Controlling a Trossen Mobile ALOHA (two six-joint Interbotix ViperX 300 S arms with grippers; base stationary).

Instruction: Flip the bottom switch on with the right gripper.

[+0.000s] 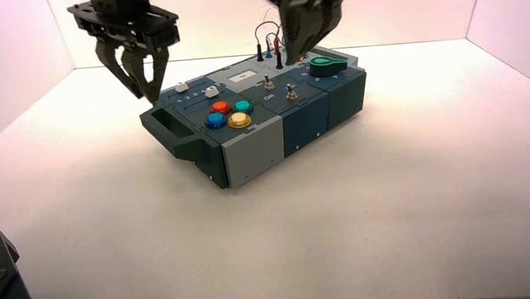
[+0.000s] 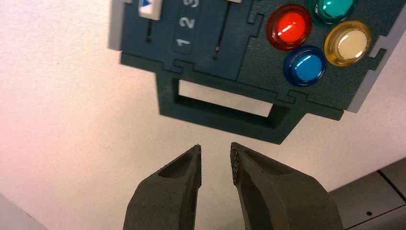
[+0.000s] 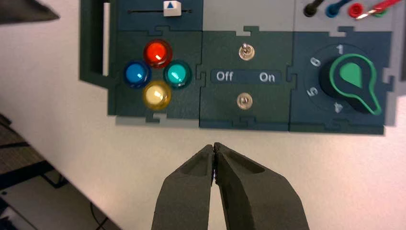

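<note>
The bottom switch [image 3: 244, 101] stands by the box's navy near face [image 1: 306, 125], below my raised right gripper [image 3: 215, 146], its tips pressed together on nothing. I am the nearer arm; my left gripper [image 2: 216, 146] waits spread at the handle end. I judge my move is down to the lever, then rightward and slightly far along the box's long axis, toward the green knob [image 3: 353, 79].

I see a white tabletop [image 1: 292, 241], pinkish glare on it near both sides. Pale pink-white walls: back wall [image 1: 222, 23], left side wall [image 1: 2, 71], right side wall [image 1: 526, 25], w/ dark vertical seams at the corners. Past the table edge, via R wrist cam, I get darker floor area [image 3: 52, 206] & thin cables [image 3: 95, 213].
</note>
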